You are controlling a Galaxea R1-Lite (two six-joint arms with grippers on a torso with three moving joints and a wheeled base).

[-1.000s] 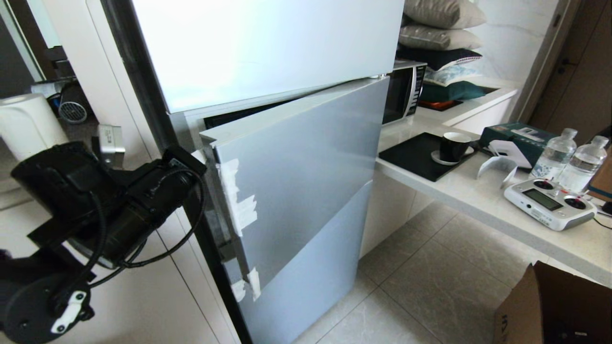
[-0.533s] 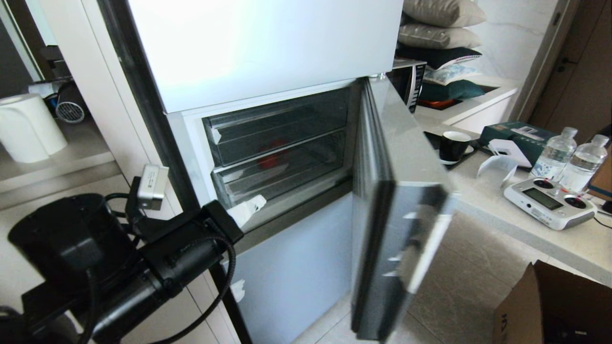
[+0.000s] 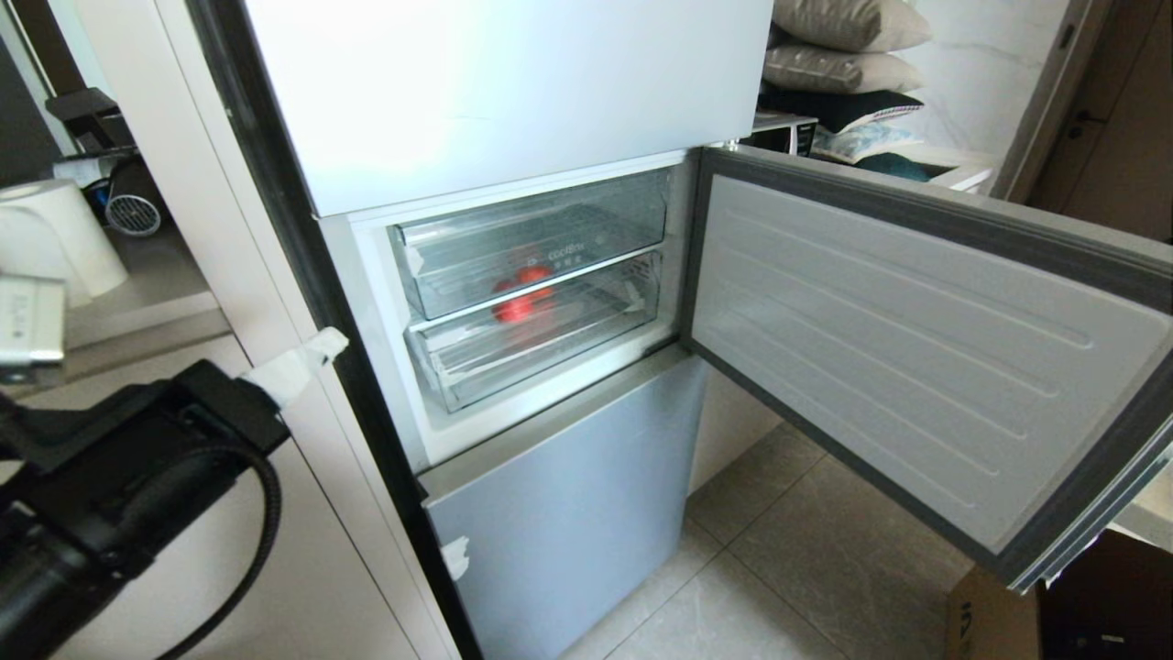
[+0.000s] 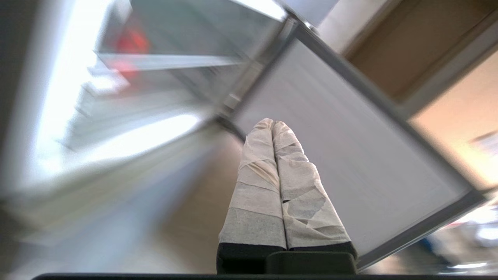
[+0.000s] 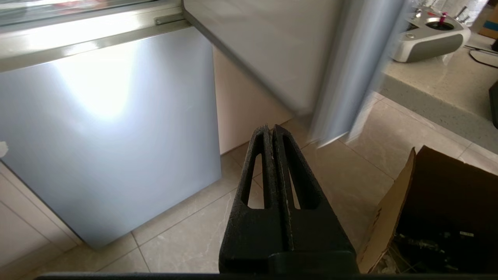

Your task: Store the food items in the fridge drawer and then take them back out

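Room: kitchen corner with pale floor tiles, a tall fridge set against cream cabinet panels, and pillows stacked at the back right.
Desk: a light stone desk runs along the right; in the right wrist view a grey remote controller sits on it, and a cardboard box stands on the floor below.
Door: the middle fridge door is swung wide to the right, its ribbed inner face showing, which leaves the compartment free to reach.
Drawers: two clear bins are stacked inside, both pushed in; the lower fridge drawer sits under an upper one of about the same depth.
Food: a small red tomato shows through the clear plastic at the level where the two bins meet; which bin holds it I cannot tell for sure.
Left gripper: taped fingers pressed together, holding nothing, off to the left of the fridge and apart from it, aimed roughly toward the open compartment.
Right gripper: fingers closed and empty, hanging low over the floor before the bottom door, seemingly parked.
Judgement: with the door open and the drawer shut, pulling the drawer out looks like the next need.
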